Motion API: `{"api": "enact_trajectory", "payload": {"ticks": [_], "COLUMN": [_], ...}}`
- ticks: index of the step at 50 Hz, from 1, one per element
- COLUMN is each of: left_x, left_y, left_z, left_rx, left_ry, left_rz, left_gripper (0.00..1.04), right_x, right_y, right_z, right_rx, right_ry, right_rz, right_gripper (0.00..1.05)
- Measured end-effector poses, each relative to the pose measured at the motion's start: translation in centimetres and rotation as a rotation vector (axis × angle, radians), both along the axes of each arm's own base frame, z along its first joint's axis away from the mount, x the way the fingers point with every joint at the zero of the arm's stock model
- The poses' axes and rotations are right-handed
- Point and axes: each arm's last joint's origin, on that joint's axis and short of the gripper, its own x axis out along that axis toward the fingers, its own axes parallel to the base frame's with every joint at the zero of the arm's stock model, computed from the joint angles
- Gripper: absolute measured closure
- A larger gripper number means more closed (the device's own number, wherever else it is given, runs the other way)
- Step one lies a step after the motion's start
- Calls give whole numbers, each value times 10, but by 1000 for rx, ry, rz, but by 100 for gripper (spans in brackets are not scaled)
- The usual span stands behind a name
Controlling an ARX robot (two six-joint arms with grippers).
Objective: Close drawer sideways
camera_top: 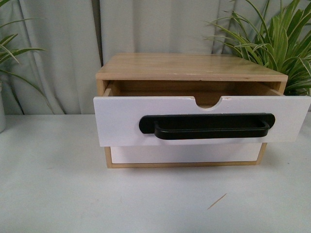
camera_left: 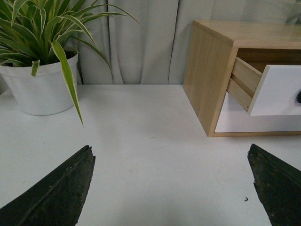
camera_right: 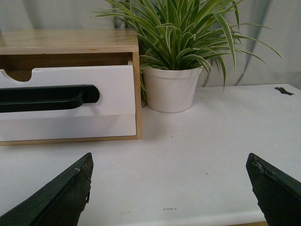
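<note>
The drawer (camera_top: 121, 121), white-fronted with a long black bar handle (camera_top: 206, 126) and a half-round notch in its top edge, stands pulled out of the light wood cabinet (camera_top: 189, 65) in the front view. It also shows in the left wrist view (camera_left: 277, 89) and in the right wrist view (camera_right: 113, 84). No arm shows in the front view. My left gripper (camera_left: 171, 153) is open and empty over the white table, left of the cabinet. My right gripper (camera_right: 169, 160) is open and empty over the table, right of the cabinet.
A plain white handleless drawer (camera_top: 184, 154) sits shut below. A potted plant in a white pot (camera_left: 40, 89) stands left of the cabinet, another (camera_right: 171, 87) right beside it on the right. Grey curtains hang behind. A small wooden splinter (camera_top: 216, 201) lies on the table (camera_top: 58, 194).
</note>
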Motion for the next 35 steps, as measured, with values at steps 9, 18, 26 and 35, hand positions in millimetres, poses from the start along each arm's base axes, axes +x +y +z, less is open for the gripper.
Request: {"api": "enact_trajectory", "payload": {"ticks": [9,18,26,35], "left_x": [0,0,0,0], "left_y": [0,0,0,0], "left_z": [0,0,0,0], "left_rx": [0,0,0,0], "left_ry": [0,0,0,0], "left_rz": [0,0,0,0], "left_gripper": [6,6,6,6], "right_x": [0,0,0,0], "right_y": [0,0,0,0], "right_z": [0,0,0,0], "right_rx": [0,0,0,0], "right_ry": [0,0,0,0], "right_rz": [0,0,0,0], "right_gripper": [9,9,9,9]}}
